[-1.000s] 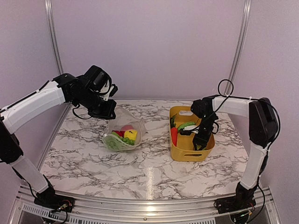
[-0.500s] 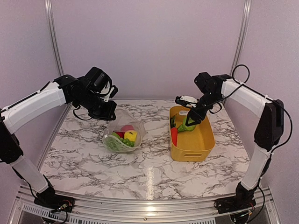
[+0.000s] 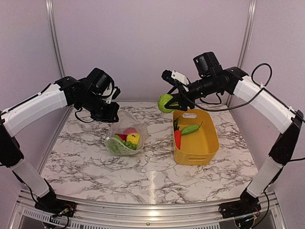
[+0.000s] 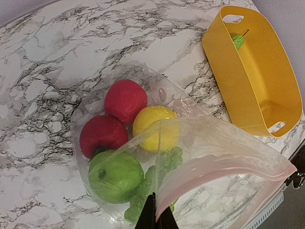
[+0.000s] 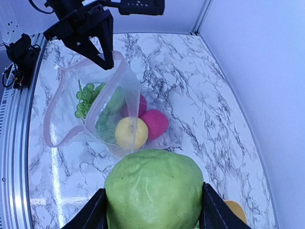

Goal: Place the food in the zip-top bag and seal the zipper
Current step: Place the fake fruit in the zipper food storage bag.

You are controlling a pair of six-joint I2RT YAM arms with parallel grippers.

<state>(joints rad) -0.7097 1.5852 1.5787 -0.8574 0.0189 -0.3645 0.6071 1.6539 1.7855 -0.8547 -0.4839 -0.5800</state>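
Swinging left out of the yellow basket (image 3: 210, 149), the right jaws now pinch a green fruit (image 3: 165, 103) in mid-air, short of the bag (image 3: 125, 139) (a second ago they were down in the basket). The left jaws, pressed together on the bag's lip, hold its mouth open above the bench (image 3: 95, 162); dropping the fruit in probably comes next.
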